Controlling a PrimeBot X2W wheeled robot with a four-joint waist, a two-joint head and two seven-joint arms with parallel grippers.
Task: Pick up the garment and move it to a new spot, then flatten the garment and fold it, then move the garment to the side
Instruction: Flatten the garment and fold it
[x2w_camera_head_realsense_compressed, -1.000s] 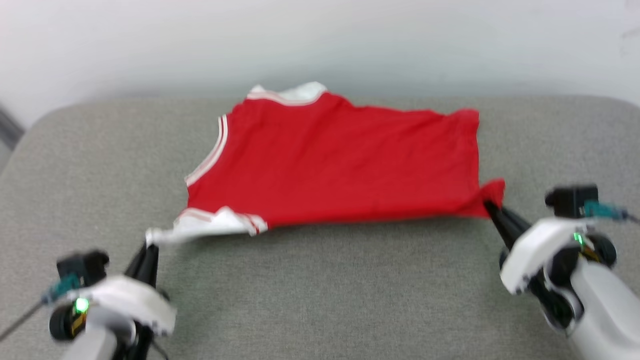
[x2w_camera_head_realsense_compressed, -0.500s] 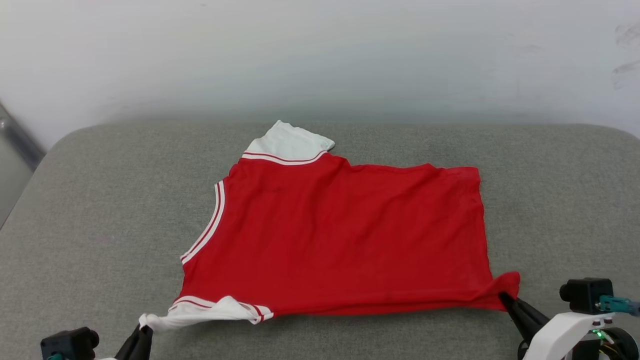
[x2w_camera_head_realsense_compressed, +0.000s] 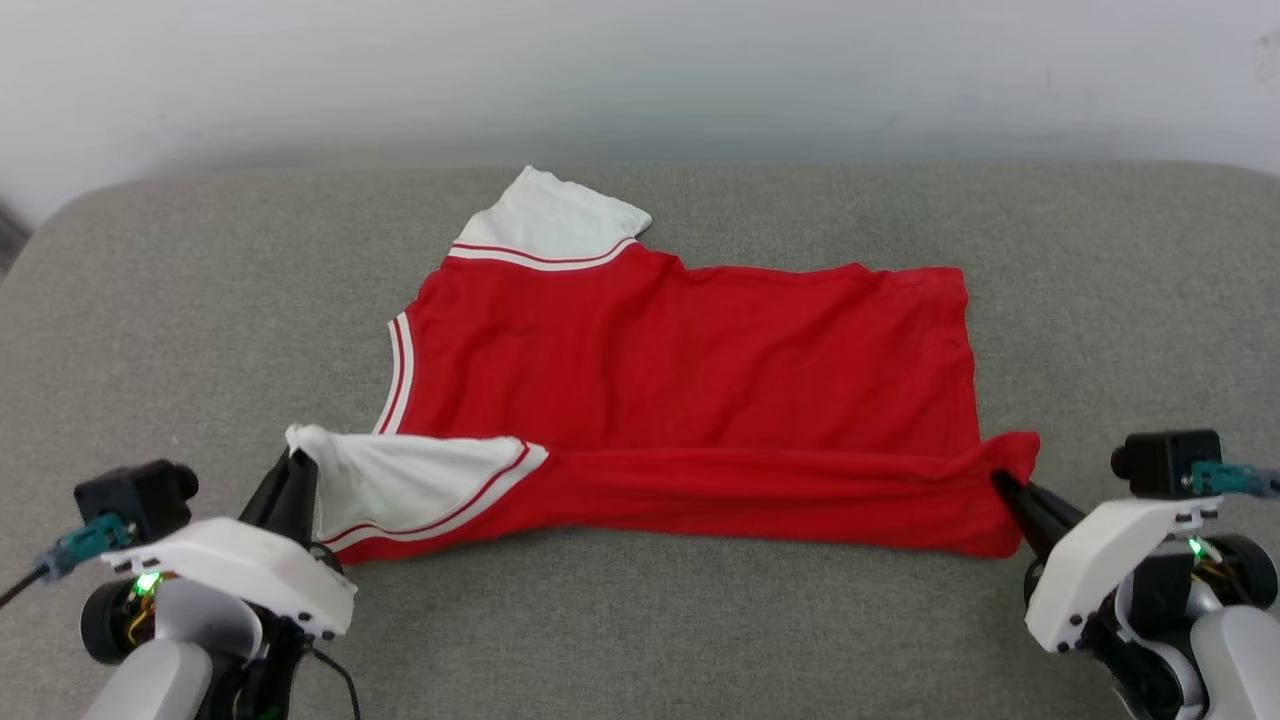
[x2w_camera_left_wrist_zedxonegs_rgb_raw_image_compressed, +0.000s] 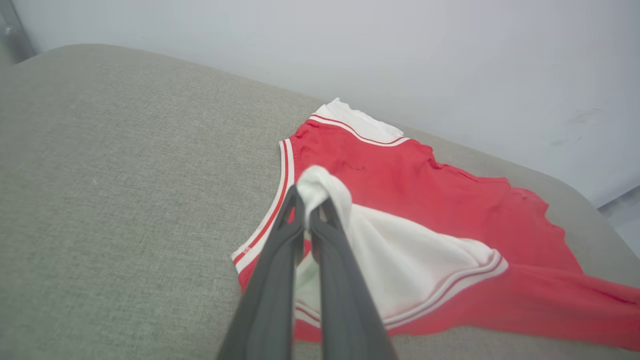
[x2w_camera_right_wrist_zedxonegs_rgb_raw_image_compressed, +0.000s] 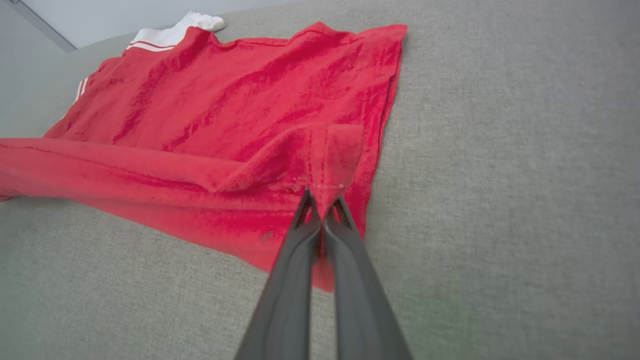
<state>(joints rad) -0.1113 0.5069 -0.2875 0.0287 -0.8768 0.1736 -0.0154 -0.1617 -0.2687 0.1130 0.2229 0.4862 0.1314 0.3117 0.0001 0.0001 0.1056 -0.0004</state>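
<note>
The thin red jersey with white sleeve ends (x2w_camera_head_realsense_compressed: 690, 370) is spread on the grey fabric cushion (x2w_camera_head_realsense_compressed: 640, 620) — its near edge is lifted. The left gripper (x2w_camera_head_realsense_compressed: 297, 462) is clamped on a white sleeve end, the right gripper (x2w_camera_head_realsense_compressed: 1000, 482) on the red hem corner.

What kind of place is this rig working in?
Probably an indoor test room: a grey upholstered pad with rounded corners against a bare pale wall, a red jersey lying on it.
</note>
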